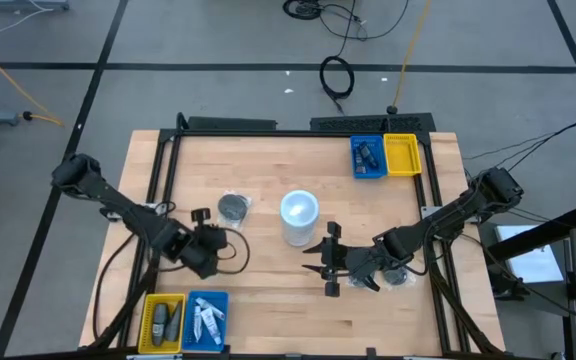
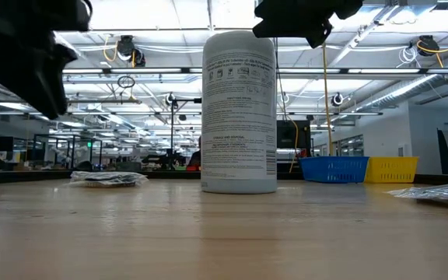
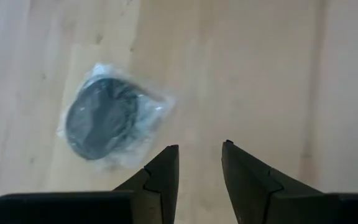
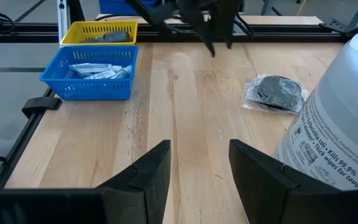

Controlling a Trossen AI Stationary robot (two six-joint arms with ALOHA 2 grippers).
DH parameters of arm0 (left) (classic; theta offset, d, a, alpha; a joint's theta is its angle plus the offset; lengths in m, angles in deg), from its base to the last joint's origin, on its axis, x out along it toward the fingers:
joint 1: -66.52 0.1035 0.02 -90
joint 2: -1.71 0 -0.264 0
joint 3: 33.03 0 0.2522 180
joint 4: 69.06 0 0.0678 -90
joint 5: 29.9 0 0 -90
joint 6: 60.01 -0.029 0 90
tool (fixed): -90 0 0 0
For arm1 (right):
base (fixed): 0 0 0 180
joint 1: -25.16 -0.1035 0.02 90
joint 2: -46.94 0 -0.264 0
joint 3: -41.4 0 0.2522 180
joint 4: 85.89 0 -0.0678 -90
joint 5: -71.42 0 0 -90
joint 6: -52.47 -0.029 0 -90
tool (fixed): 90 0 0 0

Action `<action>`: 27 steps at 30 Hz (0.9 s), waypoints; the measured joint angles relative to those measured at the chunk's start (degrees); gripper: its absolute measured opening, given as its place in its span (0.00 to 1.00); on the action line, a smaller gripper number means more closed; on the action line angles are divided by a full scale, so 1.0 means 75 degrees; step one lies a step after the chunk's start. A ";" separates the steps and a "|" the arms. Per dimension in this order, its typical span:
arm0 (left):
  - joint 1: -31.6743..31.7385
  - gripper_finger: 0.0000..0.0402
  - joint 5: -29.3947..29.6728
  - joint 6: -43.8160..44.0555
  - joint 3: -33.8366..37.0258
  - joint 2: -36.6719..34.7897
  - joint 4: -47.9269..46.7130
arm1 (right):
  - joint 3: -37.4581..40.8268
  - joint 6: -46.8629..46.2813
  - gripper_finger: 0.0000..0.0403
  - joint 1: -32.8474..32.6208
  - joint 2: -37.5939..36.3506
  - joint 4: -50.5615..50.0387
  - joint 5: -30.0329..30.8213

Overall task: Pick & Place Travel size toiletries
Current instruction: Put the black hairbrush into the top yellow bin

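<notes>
Near the middle of the tabletop (image 1: 268, 290), a dark grey disc in a clear wrapper (image 1: 233, 207) lies flat beside the tall white wipes canister (image 1: 299, 218). The left tool (image 1: 201, 216) hovers just short of the disc; its wrist view shows the two fingers (image 3: 160, 174) spread a little with nothing between them, and the disc (image 3: 101, 118) off to one side of the gap, not lined up with it. The right tool (image 1: 329, 262) waits on the other side of the canister, fingers (image 4: 151, 174) parted and empty; a second wrapped item (image 1: 400, 273) lies under that arm. More toiletries already fill the blue tray (image 1: 206, 318) and yellow tray (image 1: 162, 320) at the near-left corner.

Risks, as I judge them: a descent from this offset would land one finger on top of the disc and skate it away. The narrow spread looks too tight to straddle a flat disc, so the tool may pinch only loose wrapper, which could slip or tear in transit. A wide swing could also knock the canister.
</notes>
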 joint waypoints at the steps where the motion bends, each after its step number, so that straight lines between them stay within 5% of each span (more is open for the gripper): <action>1: 0.0137 0.29 -0.0001 -0.0130 0.0068 0.0000 0.0001 | 0.0002 0.0000 0.39 0.0000 0.0000 0.0000 0.0000; 13: 0.1446 0.31 -0.0482 -0.0972 0.1127 0.0000 0.0750 | 0.0009 0.0004 0.39 0.0000 0.0000 0.0000 0.0000; 27: 0.2251 0.59 -0.0390 -0.2613 0.1641 0.0000 0.1609 | 0.0306 0.0030 0.39 0.0023 0.0003 0.0366 0.0015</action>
